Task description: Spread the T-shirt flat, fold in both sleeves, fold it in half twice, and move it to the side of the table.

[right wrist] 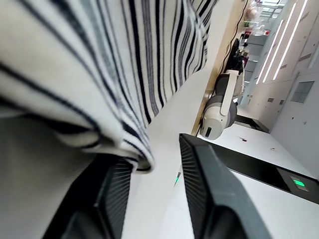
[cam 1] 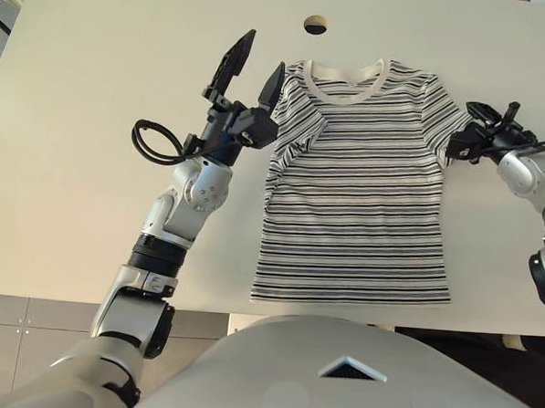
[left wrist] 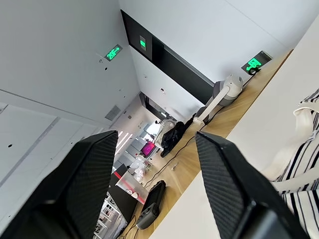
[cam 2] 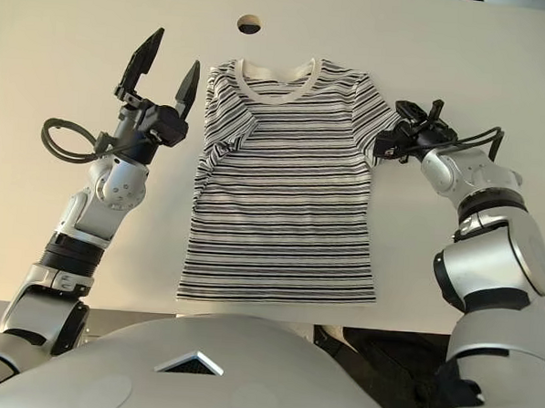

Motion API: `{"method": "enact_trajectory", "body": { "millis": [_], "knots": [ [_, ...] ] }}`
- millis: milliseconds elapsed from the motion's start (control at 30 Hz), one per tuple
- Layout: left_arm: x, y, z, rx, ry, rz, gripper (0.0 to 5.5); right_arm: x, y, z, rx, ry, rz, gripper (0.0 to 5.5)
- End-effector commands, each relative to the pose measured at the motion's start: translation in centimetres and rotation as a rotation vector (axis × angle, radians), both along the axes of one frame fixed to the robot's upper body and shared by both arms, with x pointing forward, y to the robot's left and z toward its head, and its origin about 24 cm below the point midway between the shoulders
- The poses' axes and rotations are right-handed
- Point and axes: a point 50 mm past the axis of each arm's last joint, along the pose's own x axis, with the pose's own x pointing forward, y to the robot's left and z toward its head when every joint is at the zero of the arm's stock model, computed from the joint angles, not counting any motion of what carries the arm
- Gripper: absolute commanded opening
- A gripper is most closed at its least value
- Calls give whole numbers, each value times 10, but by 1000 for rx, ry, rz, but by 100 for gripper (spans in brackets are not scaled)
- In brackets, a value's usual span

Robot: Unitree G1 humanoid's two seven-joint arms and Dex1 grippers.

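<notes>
T-shirt [right wrist: 75, 74] sleeve hem drapes between parted right jaws.

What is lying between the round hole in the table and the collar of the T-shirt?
Nothing lies there: only bare table separates the hole from the T-shirt collar, as seen in both eye views.

Head pair: above the near edge, facing forward and down; both eyes share the whole worktop [cam 1: 71, 203] and T-shirt [cam 1: 360, 199], slightly offset sideways.
Left wrist: just behind the left gripper [left wrist: 155, 144], tilted up past the worktop's far edge into the room.
Right wrist: behind the right gripper [right wrist: 152, 157], close against the T-shirt's right sleeve.
</notes>
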Motion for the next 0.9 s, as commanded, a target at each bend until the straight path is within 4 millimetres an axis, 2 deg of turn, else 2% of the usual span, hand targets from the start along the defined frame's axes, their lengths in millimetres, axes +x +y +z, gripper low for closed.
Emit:
{"method": "enact_trajectory", "body": {
  "millis": [33,200,433,700,900],
  "knots": [
    [-4,-3,-1,11,11,-25,289,-15,-8,-16,-24,98,-37,75],
    [-6,-5,-1,9,14,-37,289,-16,-8,-18,-16,108,-41,15],
    [-8,-8,-1,8,17,-50,289,-15,-5,-16,13,86,-26,15],
    [-10,-7,-4,6,28,-51,289,-6,-5,17,296,-185,-53,15],
    [-13,-6,-9,15,45,-54,289,-2,1,34,395,-306,-16,15]
  ]
}}
